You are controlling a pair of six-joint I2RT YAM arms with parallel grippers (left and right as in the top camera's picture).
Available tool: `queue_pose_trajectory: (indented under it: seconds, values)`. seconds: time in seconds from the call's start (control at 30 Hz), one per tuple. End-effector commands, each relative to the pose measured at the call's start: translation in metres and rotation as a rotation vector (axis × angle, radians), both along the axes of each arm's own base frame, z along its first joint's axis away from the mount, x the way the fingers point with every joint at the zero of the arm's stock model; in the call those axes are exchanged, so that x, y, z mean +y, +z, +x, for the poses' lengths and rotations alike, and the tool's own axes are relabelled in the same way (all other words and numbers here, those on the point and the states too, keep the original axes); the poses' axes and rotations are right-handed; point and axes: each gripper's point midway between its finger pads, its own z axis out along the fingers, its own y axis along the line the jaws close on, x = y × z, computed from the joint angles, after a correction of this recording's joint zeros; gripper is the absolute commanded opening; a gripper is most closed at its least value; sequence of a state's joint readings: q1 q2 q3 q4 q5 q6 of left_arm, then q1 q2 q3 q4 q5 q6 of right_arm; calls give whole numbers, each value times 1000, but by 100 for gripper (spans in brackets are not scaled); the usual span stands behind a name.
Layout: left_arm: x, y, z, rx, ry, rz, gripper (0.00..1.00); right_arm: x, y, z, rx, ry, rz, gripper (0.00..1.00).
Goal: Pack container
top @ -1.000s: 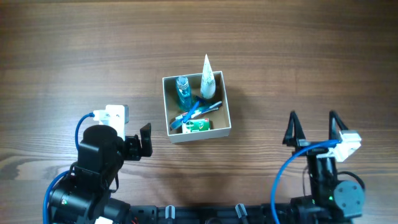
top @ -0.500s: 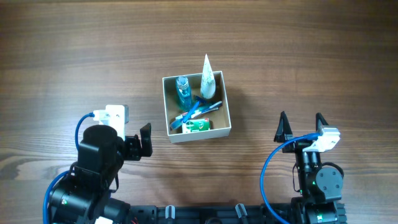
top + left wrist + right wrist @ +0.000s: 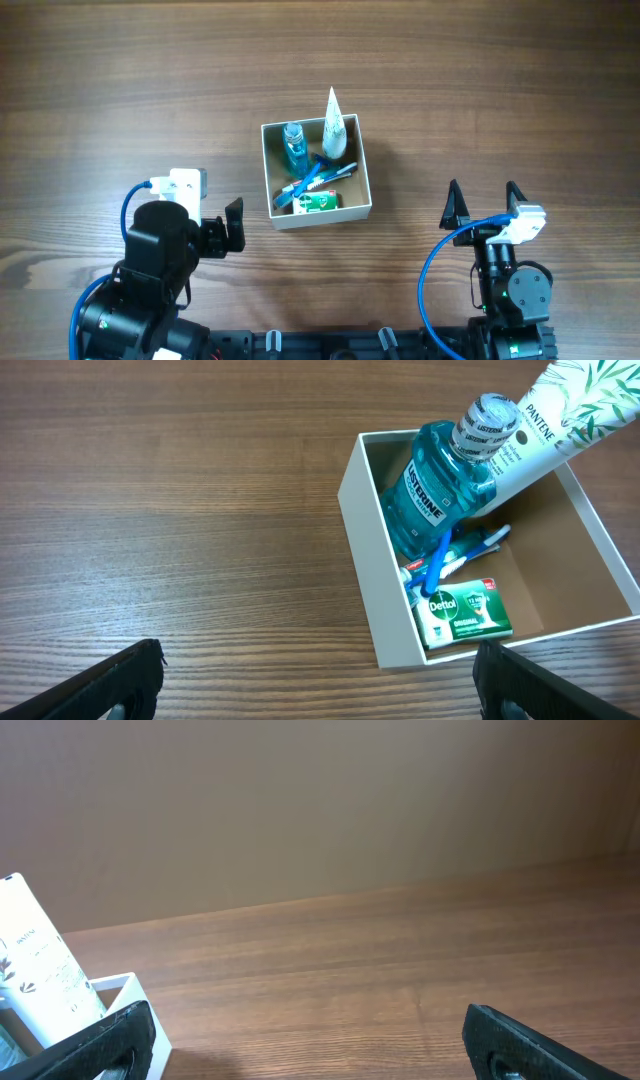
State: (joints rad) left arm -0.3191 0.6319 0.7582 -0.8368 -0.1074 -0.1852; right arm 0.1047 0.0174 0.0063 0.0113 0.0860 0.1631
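Note:
The container (image 3: 366, 172) is a small white-walled cardboard box with a tan inside, at the table's middle. It holds a blue mouthwash bottle (image 3: 294, 146), a white tube (image 3: 334, 128) leaning over the far wall, a blue toothbrush (image 3: 318, 177) and a green soap box (image 3: 318, 203). The left wrist view shows the container (image 3: 358, 540), bottle (image 3: 430, 490), tube (image 3: 560, 410) and soap box (image 3: 464, 613). My left gripper (image 3: 232, 228) is open and empty, near-left of the container. My right gripper (image 3: 484, 205) is open and empty, near-right of it.
The wood-grain table (image 3: 120, 90) surrounds the container. In the right wrist view a corner of the container (image 3: 128, 988) and the tube (image 3: 40, 960) show at the left edge, with a plain brown wall (image 3: 320, 800) behind the table.
Between one second and half a second ago the right arm shifted left and turned slightly; it has stayed still since. The left arm and the container's contents have not moved.

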Motion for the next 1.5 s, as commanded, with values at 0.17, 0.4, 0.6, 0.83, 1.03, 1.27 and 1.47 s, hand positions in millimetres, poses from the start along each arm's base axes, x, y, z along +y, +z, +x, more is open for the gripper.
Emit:
queue_pose_trajectory:
  seconds: [0.17,0.4,0.6,0.83,1.03,1.27,1.47]
  values:
    - [-2,-1,0,-1,-18,6,100,2,2,0,-10,15,-3,100]
    - [-2,-1,0,-1,-18,6,100,2,2,0,-10,15,-2,100]
    - [-2,0,0,-3,-17,6,100,2,2,0,-10,15,-3,100]
    - [24,-7,-19,0,74,-8,100,2,2,0,-10,15,-3,100]
    - [42,-30,-27,-63,165,-86,100,2,2,0,-10,15,-2,100]
    - [54,-54,-9,-241,214,-91,100,2,2,0,-10,15,-3,100]
    - [56,-38,17,-522,208,-113,100,2,2,0,-10,15,-3,100]
